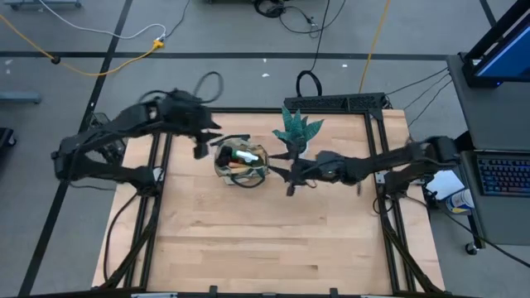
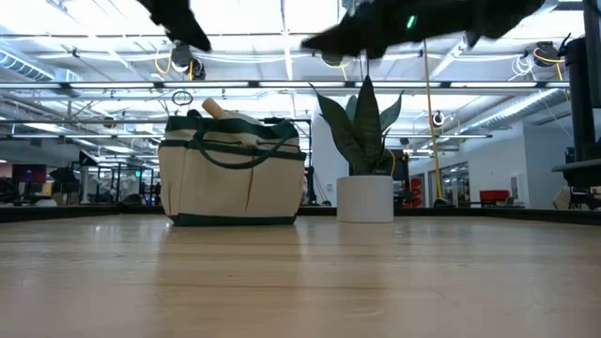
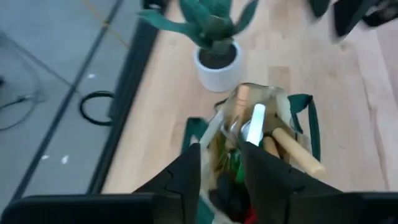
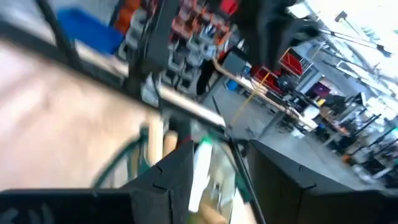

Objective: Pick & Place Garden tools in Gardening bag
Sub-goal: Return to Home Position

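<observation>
The gardening bag (image 1: 240, 163) stands upright on its base toward the table's far side. It also shows in the low view (image 2: 233, 178). Wooden tool handles (image 3: 297, 151), a white-handled tool (image 3: 255, 124) and other tools stick up out of it. My left gripper (image 1: 201, 142) hovers just left of the bag and above it. In the left wrist view it (image 3: 221, 171) is open and empty over the bag's mouth. My right gripper (image 1: 290, 175) hangs just right of the bag. In its blurred wrist view it (image 4: 224, 180) is open and empty.
A teal spiky plant in a white pot (image 1: 296, 132) stands just behind and to the right of the bag, close to my right arm; it also shows in the low view (image 2: 364, 197). The bare wooden tabletop (image 1: 265, 240) stretches toward the near edge.
</observation>
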{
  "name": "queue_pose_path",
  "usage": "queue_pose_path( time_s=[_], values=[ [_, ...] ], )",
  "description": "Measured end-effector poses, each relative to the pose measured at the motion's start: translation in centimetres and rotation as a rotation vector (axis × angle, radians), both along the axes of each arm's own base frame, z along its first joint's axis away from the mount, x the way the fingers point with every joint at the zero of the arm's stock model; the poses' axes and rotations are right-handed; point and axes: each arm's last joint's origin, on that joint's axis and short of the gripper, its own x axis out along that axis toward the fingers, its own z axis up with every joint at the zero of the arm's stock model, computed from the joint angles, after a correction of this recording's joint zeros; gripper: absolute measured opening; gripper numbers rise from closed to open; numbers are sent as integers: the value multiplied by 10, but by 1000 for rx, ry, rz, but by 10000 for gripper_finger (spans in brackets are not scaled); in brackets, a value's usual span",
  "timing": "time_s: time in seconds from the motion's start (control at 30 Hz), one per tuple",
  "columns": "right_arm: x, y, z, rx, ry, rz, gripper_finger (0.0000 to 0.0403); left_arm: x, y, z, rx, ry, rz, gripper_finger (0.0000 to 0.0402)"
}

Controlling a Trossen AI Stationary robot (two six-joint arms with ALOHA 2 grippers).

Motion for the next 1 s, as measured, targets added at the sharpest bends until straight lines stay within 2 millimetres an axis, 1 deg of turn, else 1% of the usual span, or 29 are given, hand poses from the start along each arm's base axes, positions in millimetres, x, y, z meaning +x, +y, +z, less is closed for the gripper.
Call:
queue_pose_path(
  time_s=[0.1, 0.2, 0.3, 0.37, 0.5, 0.6, 0.67, 0.73, 0.93, 1.0],
  values=[
    [-18, 5, 25, 109, -56, 5, 141, -25, -10, 10, 28, -66, 45, 101],
    [-39, 3, 45, 268, -92, -49, 141, -51, -23, 8, 40, -138, 67, 88],
    [-63, 1, 62, 413, -123, -86, 141, -75, -35, -2, 49, -227, 70, 78],
    [-78, -1, 71, 469, -131, -95, 141, -87, -41, -10, 62, -300, 64, 73],
    [-102, -3, 83, 513, -138, -101, 141, -107, -51, -27, 69, -458, 49, 70],
    [-118, -4, 88, 545, -140, -104, 141, -118, -57, -42, 83, -542, 30, 69],
    [-127, -4, 88, 567, -156, -100, 141, -123, -60, -53, 85, -574, 17, 69],
    [-136, -4, 82, 571, -157, -93, 141, -129, -62, -63, 87, -604, 9, 69],
    [-160, -2, 48, 607, -110, 19, 141, -142, -67, -83, 59, -686, 0, 69],
    [-167, -1, 37, 622, -122, 60, 141, -145, -69, -89, 40, -705, -9, 69]
  ],
)
